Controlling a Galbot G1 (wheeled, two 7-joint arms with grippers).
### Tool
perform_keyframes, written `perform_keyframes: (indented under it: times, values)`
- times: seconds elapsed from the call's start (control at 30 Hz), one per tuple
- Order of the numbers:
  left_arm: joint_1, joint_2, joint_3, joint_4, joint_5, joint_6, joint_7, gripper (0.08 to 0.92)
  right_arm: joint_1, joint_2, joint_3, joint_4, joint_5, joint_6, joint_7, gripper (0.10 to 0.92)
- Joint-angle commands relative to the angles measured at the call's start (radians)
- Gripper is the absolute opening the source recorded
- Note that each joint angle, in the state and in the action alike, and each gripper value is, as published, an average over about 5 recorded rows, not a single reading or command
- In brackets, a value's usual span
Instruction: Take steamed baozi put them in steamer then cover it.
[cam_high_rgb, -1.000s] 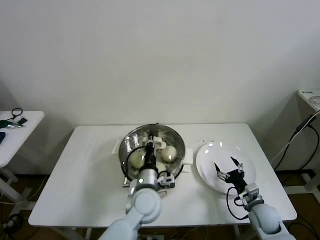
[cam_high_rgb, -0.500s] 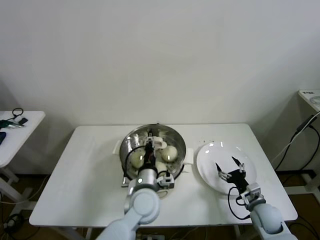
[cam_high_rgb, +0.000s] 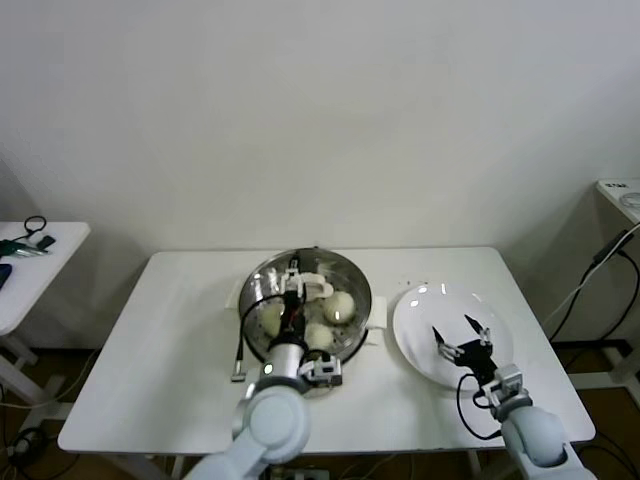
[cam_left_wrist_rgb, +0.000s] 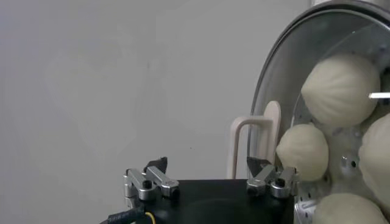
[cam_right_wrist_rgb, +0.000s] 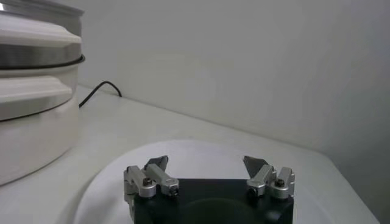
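Left tool (cam_left_wrist_rgb: 207, 176) hangs over the near rim of the steamer (cam_high_rgb: 352, 275), jaws spread wide and holding nothing; judged to sit there because the cover has just been set down beneath it. The steamer stands mid-worktop (cam_high_rgb: 170, 340), its cover (cam_left_wrist_rgb: 274, 103) apparently on top, since a curved metal rim and a cream-white handle (cam_left_wrist_rgb: 253, 146) show in the left wrist view; whether it is seated flush I cannot tell. Steamed baozi (cam_high_rgb: 339, 306) lie inside on the tray, at least three visible from the head, four in the left wrist view (cam_left_wrist_rgb: 338, 88), close together. To the right, just beside the steamer, a white plate (cam_high_rgb: 420, 310) lies bare of buns; right tool (cam_high_rgb: 459, 335) hovers above it, jaws open, empty; likely idle, no bun left to fetch.
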Motion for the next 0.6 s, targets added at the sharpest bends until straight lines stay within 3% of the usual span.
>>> perform_keyframes:
  times: [0.03, 0.33, 0.6]
  values:
    - [0.088, 0.076, -0.026, -0.140, -0.075, 0.047, -0.031, 0.820, 0.004, 0.001, -0.003, -0.002, 0.003, -0.008, -0.001, 0.823]
    - [0.193, 0.162, -0.131, -0.257, -0.217, -0.026, -0.134, 0.823, 0.006, 0.005, -0.004, -0.006, -0.001, -0.005, -0.002, 0.823]
    - [0.319, 0.186, -0.366, -0.266, -0.573, -0.198, -0.305, 0.823, 0.011, 0.003, 0.006, -0.015, -0.003, 0.006, -0.006, 0.823]
